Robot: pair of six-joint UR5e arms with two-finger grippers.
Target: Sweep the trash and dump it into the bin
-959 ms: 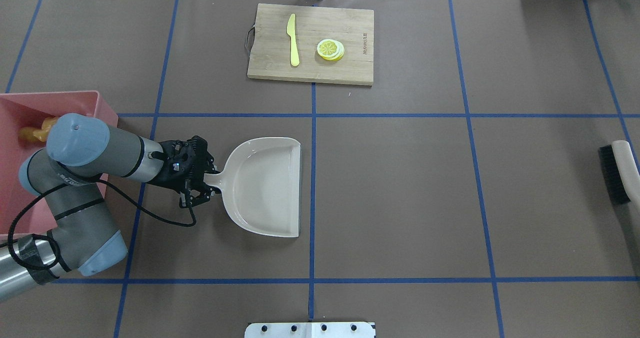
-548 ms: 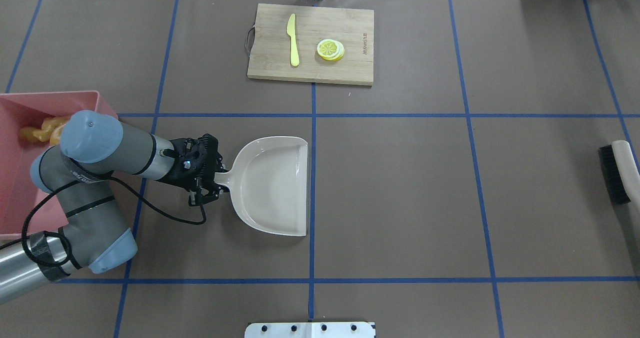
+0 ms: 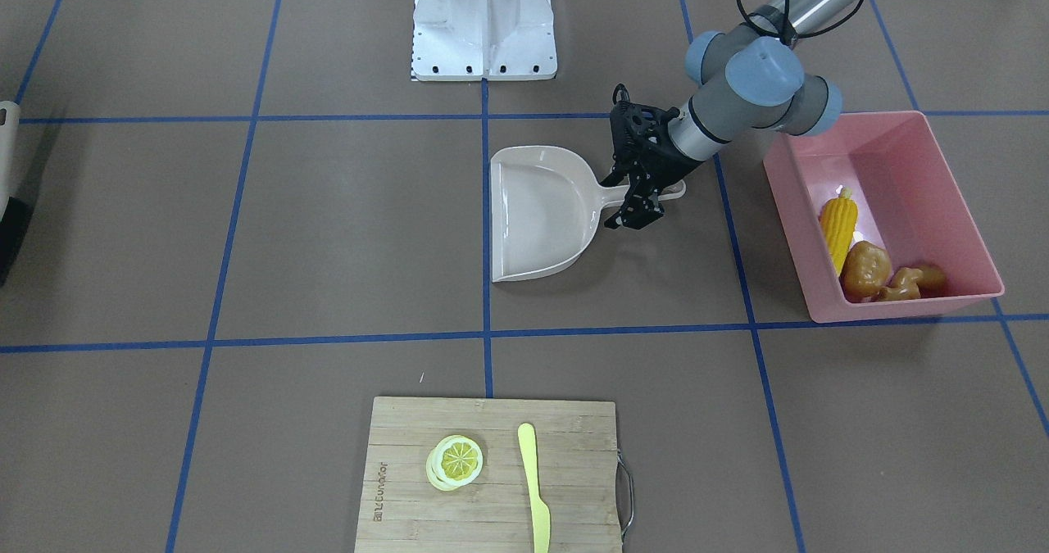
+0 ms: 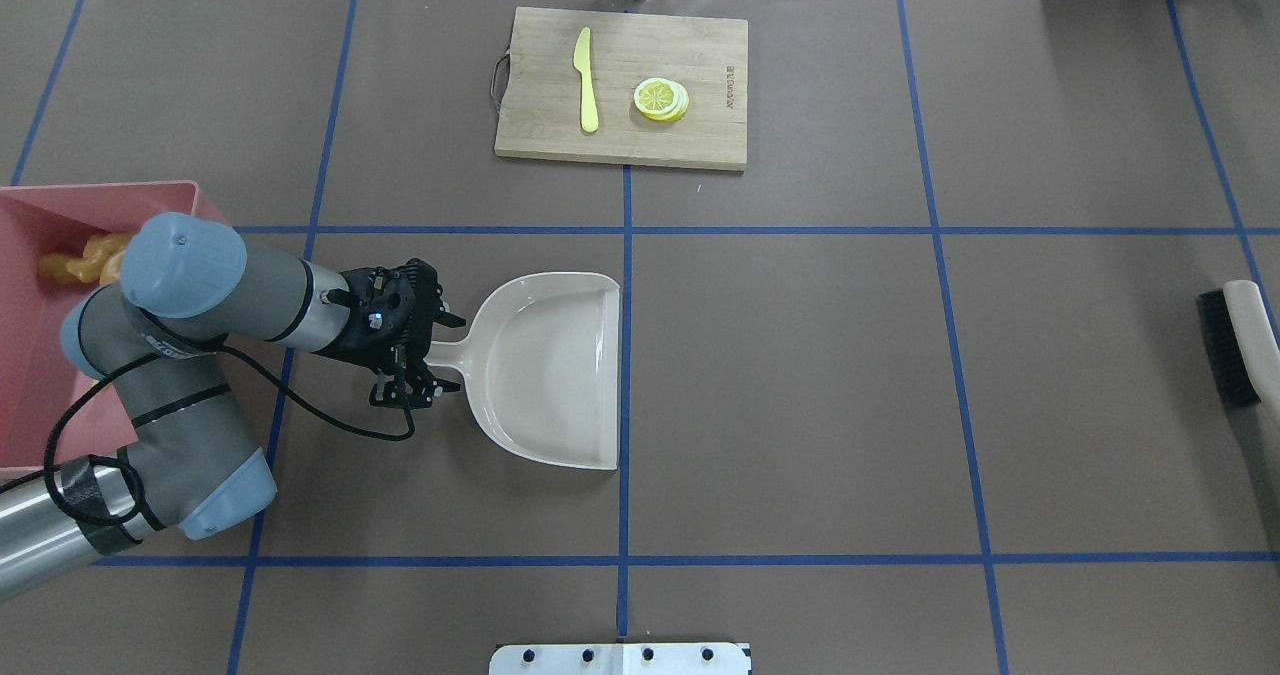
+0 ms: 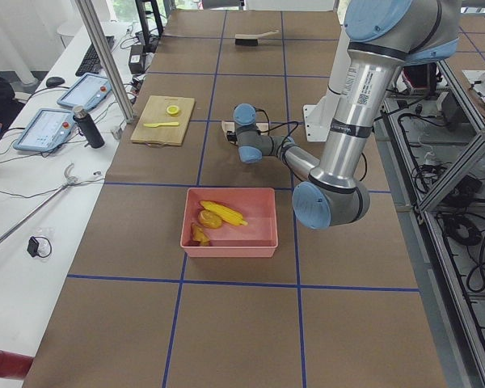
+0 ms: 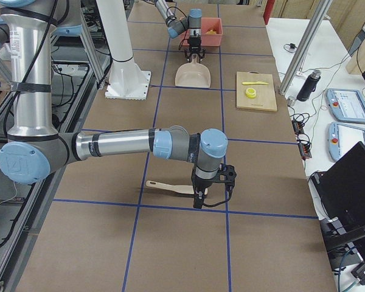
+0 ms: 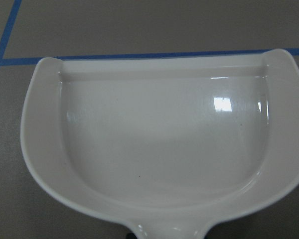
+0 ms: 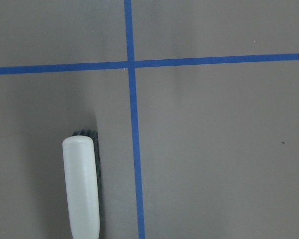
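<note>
The trash lies in the pink bin (image 3: 901, 147) at the table's left end: a yellow corn cob (image 3: 837, 224), a brown-orange lump (image 3: 866, 268) and a tan ginger root (image 3: 905, 281). The bin (image 4: 60, 200) is partly hidden by my left arm in the overhead view. The beige dustpan (image 4: 550, 370) lies flat and empty on the table, also in the left wrist view (image 7: 159, 144). My left gripper (image 4: 452, 353) straddles its handle with the fingers spread and a gap on each side. My right gripper (image 6: 199, 198) hangs over the brush handle (image 8: 81, 184); it is open.
A wooden cutting board (image 4: 700, 55) at the far middle carries a pale yellow knife (image 4: 586, 80) and a lemon slice (image 4: 661, 98). The brush (image 4: 1235, 345) lies at the table's right edge. The robot's base plate (image 4: 620, 658) is at the near edge.
My left arm pushed the dustpan a little to the right and set it square to the tape line. The left fingers have spread away from the handle. The brush has not moved.
</note>
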